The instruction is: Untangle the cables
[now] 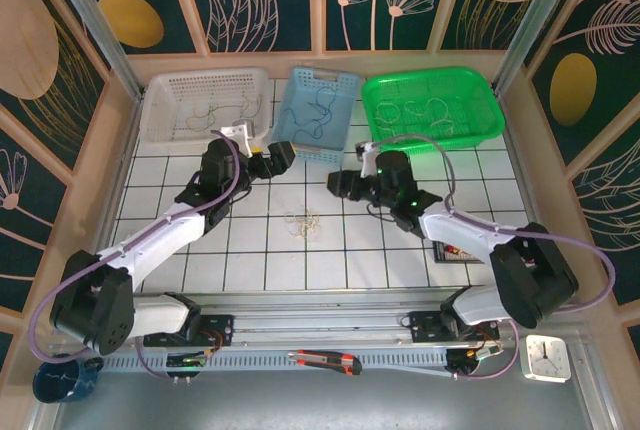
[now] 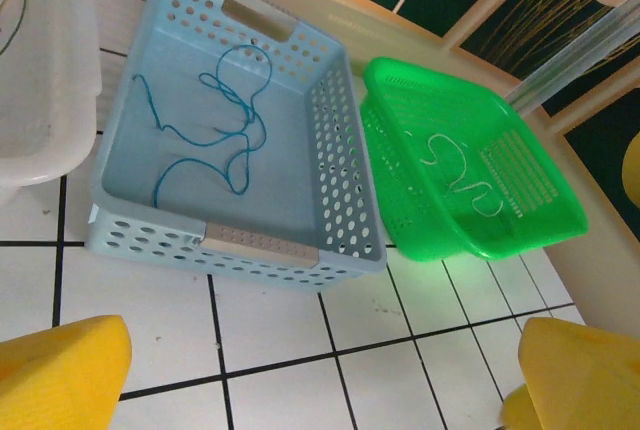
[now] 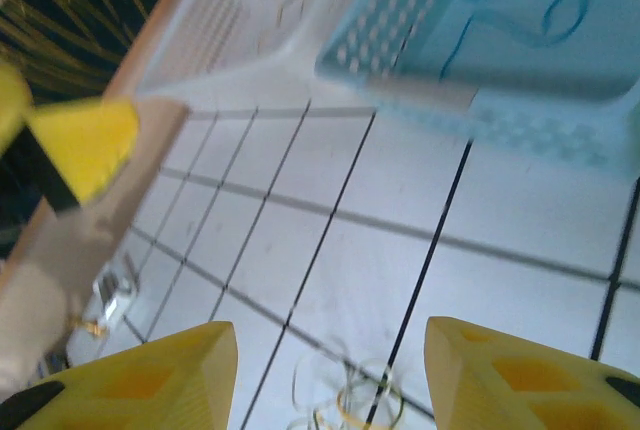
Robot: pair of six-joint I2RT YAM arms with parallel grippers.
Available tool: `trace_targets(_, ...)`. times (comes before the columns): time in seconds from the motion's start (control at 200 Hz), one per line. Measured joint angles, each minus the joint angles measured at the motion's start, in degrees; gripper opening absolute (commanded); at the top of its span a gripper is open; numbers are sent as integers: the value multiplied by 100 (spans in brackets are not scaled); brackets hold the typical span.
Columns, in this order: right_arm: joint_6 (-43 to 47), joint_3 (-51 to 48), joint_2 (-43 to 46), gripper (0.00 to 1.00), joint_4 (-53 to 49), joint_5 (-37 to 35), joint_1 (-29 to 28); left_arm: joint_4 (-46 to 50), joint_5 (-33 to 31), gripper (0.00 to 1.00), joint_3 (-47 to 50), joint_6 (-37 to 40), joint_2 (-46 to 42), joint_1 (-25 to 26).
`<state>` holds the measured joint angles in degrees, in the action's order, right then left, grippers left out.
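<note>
Green basket (image 1: 482, 115): far right.
White basket (image 1: 156, 110): far left.
Blue basket (image 1: 345, 110): between them.
Left gripper (image 1: 272, 158): we see jaws wide, empty.
Right gripper (image 1: 340, 183): part open, empty.
Cables (image 1: 303, 224): tangle on tiles, just nearer than both grippers, touching neither.

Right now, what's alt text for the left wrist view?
A blue basket holding a loose blue cable sits on the white tiled table, with a green basket holding a pale cable close on its right. The yellow jaws stand wide open at the bottom corners.
</note>
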<state>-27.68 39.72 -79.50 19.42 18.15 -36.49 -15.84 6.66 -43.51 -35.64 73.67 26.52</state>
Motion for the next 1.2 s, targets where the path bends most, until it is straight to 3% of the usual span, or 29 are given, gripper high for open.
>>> trace_targets(0.18, 356, -26, -468, 45, -15, -33, -498, 129, 125, 99, -7, -28, 28, 4)
trace_targets(0.621, 1023, 205, -1220, 49, -306, -354, -1051, 155, 236, 99, -7, -109, 33, 4)
trace_targets(0.886, 1130, 466, -1462, 52, -393, -623, -1141, 155, 258, 99, -7, -177, 33, 4)
trace_targets(1.201, 1241, 769, -1757, 46, -627, -922, -1141, 153, 339, 99, -4, -216, 33, 4)
